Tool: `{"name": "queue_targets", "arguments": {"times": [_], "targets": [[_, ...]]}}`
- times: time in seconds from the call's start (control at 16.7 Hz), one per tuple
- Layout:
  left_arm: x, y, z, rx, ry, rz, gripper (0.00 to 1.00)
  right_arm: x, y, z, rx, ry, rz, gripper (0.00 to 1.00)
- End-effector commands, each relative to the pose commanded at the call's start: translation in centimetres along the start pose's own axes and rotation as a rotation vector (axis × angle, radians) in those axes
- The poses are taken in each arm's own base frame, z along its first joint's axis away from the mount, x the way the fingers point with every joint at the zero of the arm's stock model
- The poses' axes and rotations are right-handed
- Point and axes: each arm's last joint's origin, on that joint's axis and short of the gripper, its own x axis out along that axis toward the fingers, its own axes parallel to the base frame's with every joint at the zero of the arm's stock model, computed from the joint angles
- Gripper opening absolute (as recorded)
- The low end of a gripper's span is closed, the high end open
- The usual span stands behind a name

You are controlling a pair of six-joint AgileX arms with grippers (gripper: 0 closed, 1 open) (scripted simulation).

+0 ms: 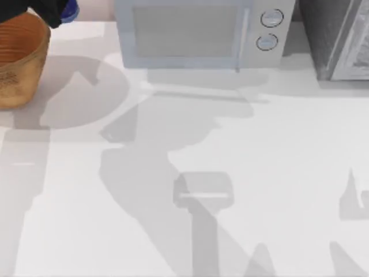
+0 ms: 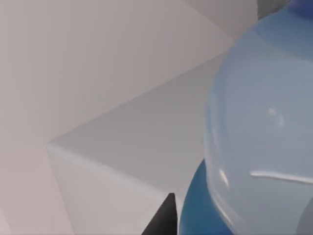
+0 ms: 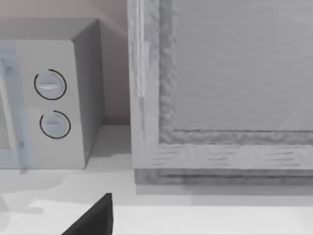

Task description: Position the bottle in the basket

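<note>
The tan woven basket (image 1: 20,63) stands at the table's far left, cut off by the top view's edge. My left gripper (image 1: 53,15) hovers over the basket's back right rim, shut on the bottle (image 1: 70,10), of which a blue part pokes out to the right. Up close in the left wrist view, the bottle's clear pale body (image 2: 264,127) and dark blue label (image 2: 195,213) sit beside a dark fingertip (image 2: 164,221). A dark part of my right gripper (image 3: 95,220) shows low in the right wrist view but not in the top view.
A grey microwave (image 1: 196,29) with two round knobs (image 1: 271,18) stands at the back middle. A grey framed cabinet (image 1: 340,37) stands at the back right. The white table (image 1: 230,173) stretches in front of them, crossed by the arms' shadows.
</note>
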Motion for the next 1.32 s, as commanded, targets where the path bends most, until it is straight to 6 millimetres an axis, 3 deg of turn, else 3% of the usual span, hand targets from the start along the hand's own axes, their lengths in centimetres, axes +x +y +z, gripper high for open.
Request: {"name": "queue_targets", "arguments": {"times": [0.18,0.3,0.48,0.66,0.78,1.02,1.32], "targets": [[-4.7,5.2,3.6,0.001,0.035,0.012,0.00,0.0,0.0,0.0,0.000,0.000,0.000,1.00],[-8.2,7.6,5.3,-0.016,0.056,0.017,0.00,0.0,0.0,0.0,0.000,0.000,0.000,1.00],[-13.1,9.7,6.5,-0.069,0.080,0.020,0.00,0.0,0.0,0.0,0.000,0.000,0.000,1.00],[-16.8,10.5,6.3,-0.128,0.088,0.025,0.00,0.0,0.0,0.0,0.000,0.000,0.000,1.00],[-17.9,10.7,5.9,-0.151,0.088,0.026,0.00,0.0,0.0,0.0,0.000,0.000,0.000,1.00],[-18.0,10.7,5.9,-0.153,0.088,0.026,0.00,0.0,0.0,0.0,0.000,0.000,0.000,1.00],[-16.6,10.6,4.9,-0.155,0.088,0.016,0.00,0.0,0.0,0.0,0.000,0.000,0.000,1.00]]}}
